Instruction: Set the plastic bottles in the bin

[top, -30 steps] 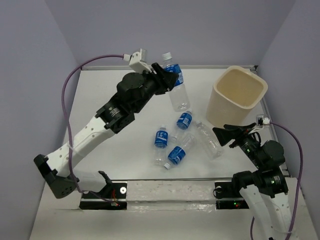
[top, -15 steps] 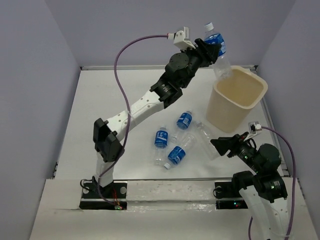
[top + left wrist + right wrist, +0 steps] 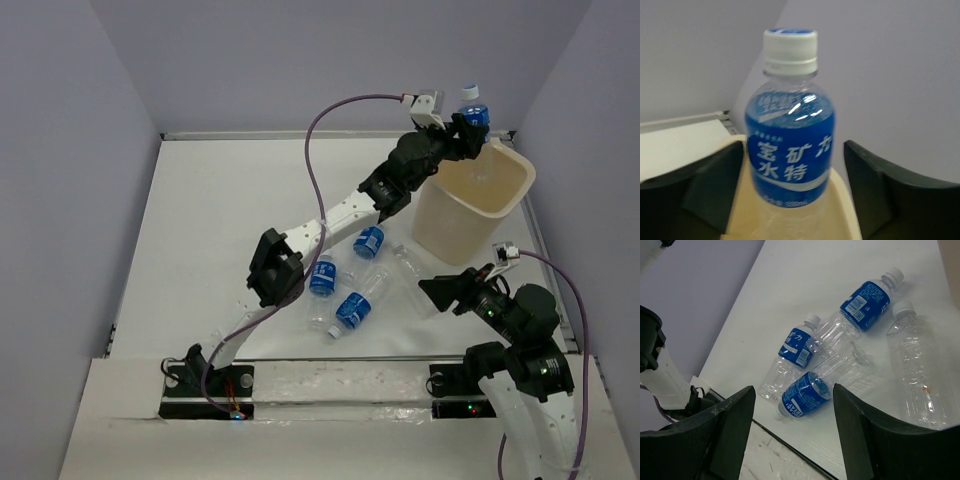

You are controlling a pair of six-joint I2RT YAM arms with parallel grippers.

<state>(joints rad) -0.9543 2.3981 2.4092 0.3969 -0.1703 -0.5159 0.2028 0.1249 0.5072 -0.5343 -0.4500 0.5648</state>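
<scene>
**Bottle poised over the bin**

From above, the left pincer point(image 3: 468, 128) reaches to the far right, opened around a blue-labelled bottle point(image 3: 473, 110). It has just let go of the bottle, cap up, above the far-left rim of the bin point(image 3: 440, 215), presumably so that letting go drops it inside. Four bottles point(image 3: 321, 275) lie in the middle of the bench point(image 3: 200, 220).

The left wrist view shows the label between the fingers point(image 3: 880, 195), with the cream rim below.

The right wrist view looks past the right pincer point(image 3: 794, 392), released and spread, at those four, likely the next pick.

Left arm's stretched way out, left tool point(image 3: 466, 136) letting go of a bottle point(image 3: 474, 112) — right tool point(image 3: 438, 292) is held low, jaws spread.
</scene>
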